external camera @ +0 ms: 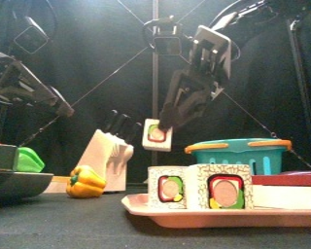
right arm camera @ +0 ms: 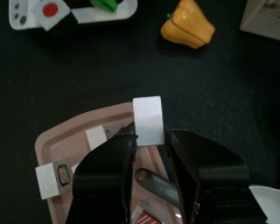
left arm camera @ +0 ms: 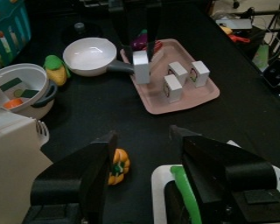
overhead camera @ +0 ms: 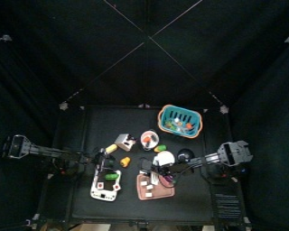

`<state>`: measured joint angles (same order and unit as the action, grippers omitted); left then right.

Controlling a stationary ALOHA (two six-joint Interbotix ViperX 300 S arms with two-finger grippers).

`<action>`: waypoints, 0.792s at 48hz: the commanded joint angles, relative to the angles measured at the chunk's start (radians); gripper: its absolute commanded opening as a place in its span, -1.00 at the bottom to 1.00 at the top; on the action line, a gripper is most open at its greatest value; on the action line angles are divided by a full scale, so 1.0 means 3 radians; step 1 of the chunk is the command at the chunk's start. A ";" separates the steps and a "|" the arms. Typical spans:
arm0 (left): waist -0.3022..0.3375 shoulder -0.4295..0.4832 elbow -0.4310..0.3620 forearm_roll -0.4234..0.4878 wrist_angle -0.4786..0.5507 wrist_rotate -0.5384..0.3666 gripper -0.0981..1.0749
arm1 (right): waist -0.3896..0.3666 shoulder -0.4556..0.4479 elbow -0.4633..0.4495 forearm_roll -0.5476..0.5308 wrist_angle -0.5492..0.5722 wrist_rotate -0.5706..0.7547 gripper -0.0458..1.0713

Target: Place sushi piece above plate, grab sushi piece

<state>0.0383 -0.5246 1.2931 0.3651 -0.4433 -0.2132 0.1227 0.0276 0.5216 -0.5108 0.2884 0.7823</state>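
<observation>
Sushi piece point(external camera: 155, 134) pinched in right gripper point(right arm camera: 150, 138), lifted above pink tray point(external camera: 210, 207); white frying pan sits right by the tray; left gripper point(left arm camera: 140, 159) idle, jaws wide; thin edge grip may let piece slip mid-carry.

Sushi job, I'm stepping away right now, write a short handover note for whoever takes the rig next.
Right gripper: shut on a sushi piece, held in the air above the pink tray's far-left edge.
Left gripper: open, holding nothing, hanging over bare table with a small yellow pepper under it.
Tray: three sushi pieces standing on it.
White frying pan: on the table beside the tray, partly covered by the right arm in the top view.
Done: one piece grabbed and lifted.
Left: carry it over the plate; whether it gets released there is your call.
</observation>
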 commanded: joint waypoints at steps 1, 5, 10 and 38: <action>0.0010 0.0000 -0.0051 -0.0010 -0.0010 0.0000 0.67 | -0.0097 -0.0251 -0.0072 -0.0015 0.0026 0.0005 0.13; 0.0010 0.0000 -0.0051 -0.0005 -0.0010 0.0000 0.67 | -0.0194 -0.0343 -0.0072 -0.0041 0.0072 0.0010 0.13; 0.0010 0.0000 -0.0061 -0.0010 -0.0010 0.0000 0.67 | -0.0343 -0.0445 -0.0066 -0.0056 0.0123 0.0005 0.13; 0.0010 0.0000 -0.0031 -0.0133 -0.0010 0.0005 0.67 | -0.0752 -0.0399 0.0220 -0.0077 0.0010 -0.0020 0.13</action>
<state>0.0399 -0.5246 1.2947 0.3298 -0.4433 -0.2132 -0.1028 -0.0997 0.6044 -0.5323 0.3114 0.7839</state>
